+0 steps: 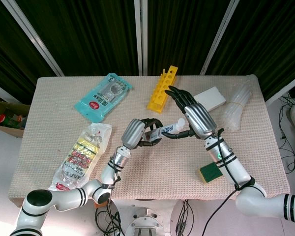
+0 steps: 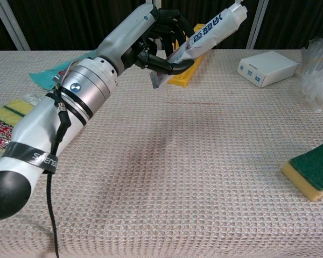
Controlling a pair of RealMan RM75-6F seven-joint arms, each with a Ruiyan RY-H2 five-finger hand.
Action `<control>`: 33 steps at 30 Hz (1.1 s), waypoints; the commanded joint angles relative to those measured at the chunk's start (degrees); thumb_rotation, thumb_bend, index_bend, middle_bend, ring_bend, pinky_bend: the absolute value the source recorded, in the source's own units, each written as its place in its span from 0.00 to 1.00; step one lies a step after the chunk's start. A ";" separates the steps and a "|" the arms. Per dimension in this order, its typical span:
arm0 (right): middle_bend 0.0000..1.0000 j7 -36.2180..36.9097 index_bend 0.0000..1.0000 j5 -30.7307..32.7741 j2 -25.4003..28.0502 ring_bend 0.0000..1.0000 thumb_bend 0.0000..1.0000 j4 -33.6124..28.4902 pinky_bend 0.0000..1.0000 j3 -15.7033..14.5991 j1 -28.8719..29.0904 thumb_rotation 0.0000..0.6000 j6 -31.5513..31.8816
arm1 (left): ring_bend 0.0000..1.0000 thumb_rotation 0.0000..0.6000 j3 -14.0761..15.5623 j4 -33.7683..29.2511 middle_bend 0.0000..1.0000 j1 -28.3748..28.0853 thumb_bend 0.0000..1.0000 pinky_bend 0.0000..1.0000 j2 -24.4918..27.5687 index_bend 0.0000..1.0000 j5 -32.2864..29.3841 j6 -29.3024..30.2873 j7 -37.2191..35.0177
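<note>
- A white tube with blue lettering is held above the middle of the table, tilted, its crimped end lower and its cap end higher.
- The left hand is closed around the lower end of the tube, fingers curled onto it; in the chest view the dark fingers are seen wrapped under the tube.
- The right hand is placed at the tube's cap end, with the thumb reaching over it and the other fingers stretched out, apart, toward the far edge; whether the cap is actually pinched cannot be told.
- A yellow rack with a row of holes is seen just behind the hands, near the far edge.
- A small white box is set to the right of the rack, and a bundle of clear plastic bags is laid by the right edge.
- A green-and-yellow sponge is placed near the front right corner, beside the right forearm.
- A teal packet is laid toward the far left corner.
- A clear bag of yellow and red goods is laid along the left edge, near the front.
</note>
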 commanded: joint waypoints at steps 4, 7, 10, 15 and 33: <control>0.00 0.30 0.00 -0.07 0.02 0.00 0.00 0.18 0.00 -0.32 0.26 0.56 0.27 | 0.76 1.00 0.13 -0.02 0.86 -0.09 0.40 0.86 -0.14 0.77 -0.08 -0.20 0.34; 0.00 0.56 0.00 -0.23 0.06 0.00 0.00 0.33 0.00 -0.45 0.54 0.56 0.15 | 0.76 1.00 0.18 0.13 0.86 -0.15 0.40 0.86 -0.25 0.77 -0.20 -0.42 0.52; 0.00 0.79 0.00 -0.35 -0.01 0.00 0.00 0.50 0.00 -0.54 0.96 0.56 -0.14 | 0.76 1.00 0.10 0.28 0.86 -0.37 0.40 0.86 -0.33 0.77 -0.28 -0.72 0.67; 0.00 1.03 0.00 -0.63 -0.15 0.00 0.00 0.34 0.00 -0.93 2.20 0.55 -1.73 | 0.76 1.00 -0.30 0.35 0.86 -0.74 0.40 0.87 -0.28 0.77 -0.76 -1.34 1.54; 0.00 4.99 0.00 1.19 -4.67 0.00 0.00 5.19 0.00 -1.15 5.67 0.45 -4.39 | 0.76 1.00 -2.02 -3.38 0.87 -0.97 0.40 0.87 1.56 0.77 -2.57 -2.07 4.89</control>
